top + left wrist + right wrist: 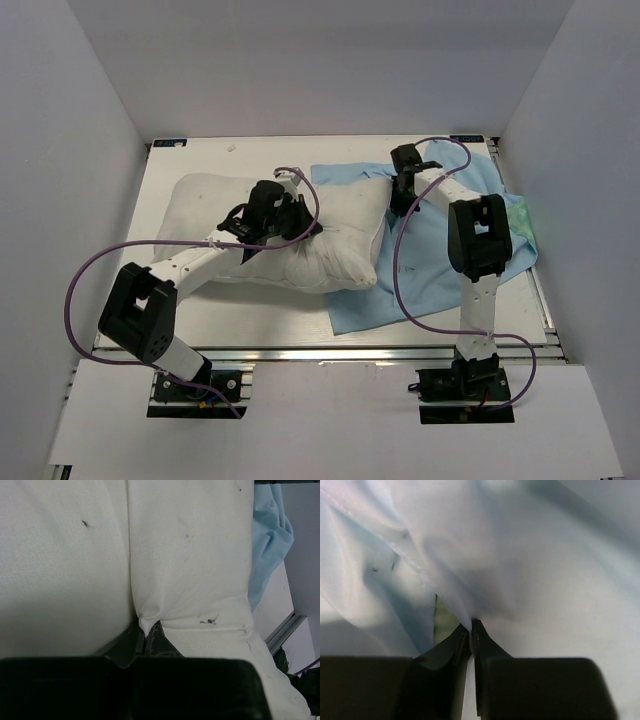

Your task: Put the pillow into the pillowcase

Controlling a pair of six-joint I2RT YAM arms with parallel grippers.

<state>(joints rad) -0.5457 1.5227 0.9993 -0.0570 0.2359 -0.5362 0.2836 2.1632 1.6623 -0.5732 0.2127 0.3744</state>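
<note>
Left gripper [144, 630] clamped on pillow [190, 555] fold; right gripper [471, 627] pinching pillowcase [560, 595] cloth at fingertips.

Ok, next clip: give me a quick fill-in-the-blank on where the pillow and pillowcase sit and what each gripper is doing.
1. In the top view the pillowcase lies to the ____ of the white pillow.
2. The left gripper is shut on a fold of the ____.
3. The right gripper pinches fabric of the ____.
4. The pillowcase's visible face is mostly light ____.
Missing words: right; pillow; pillowcase; blue.
</note>
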